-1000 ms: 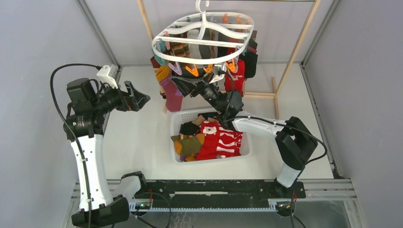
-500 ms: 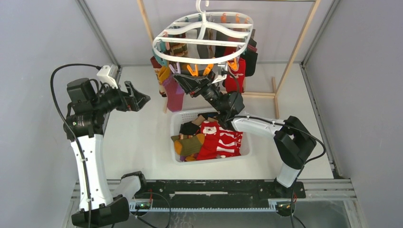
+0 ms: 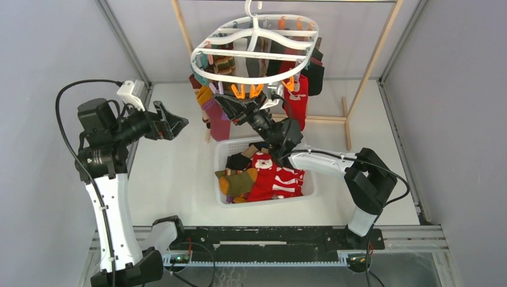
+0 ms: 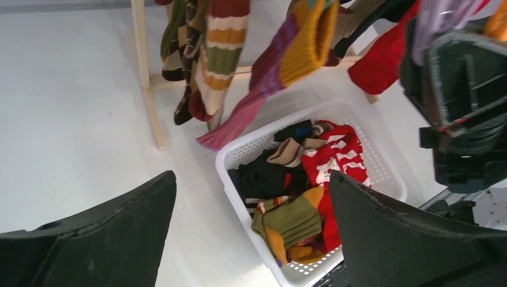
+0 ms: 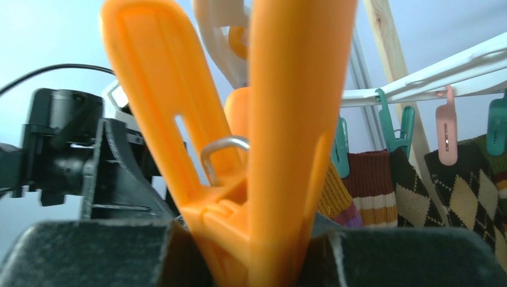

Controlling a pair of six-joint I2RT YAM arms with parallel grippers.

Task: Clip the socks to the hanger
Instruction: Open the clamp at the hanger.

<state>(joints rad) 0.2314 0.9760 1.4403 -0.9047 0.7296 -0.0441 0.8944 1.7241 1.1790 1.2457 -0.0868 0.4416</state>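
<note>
Presently 1 orange clip (image 5: 281, 119) is squeezed by the right gripper (image 5: 254, 257), the left gripper (image 4: 251, 197) held wide, empty; grip could be lost should the hanger (image 3: 251, 78) swing.

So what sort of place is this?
Likely a robot test cell, not a home: grey walls, left arm and right arm at a table, a hanger and basket of socks.

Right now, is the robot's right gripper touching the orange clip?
Touching. The right wrist view shows the orange clip wedged in the right gripper, both jaws pressed against its sides.
</note>
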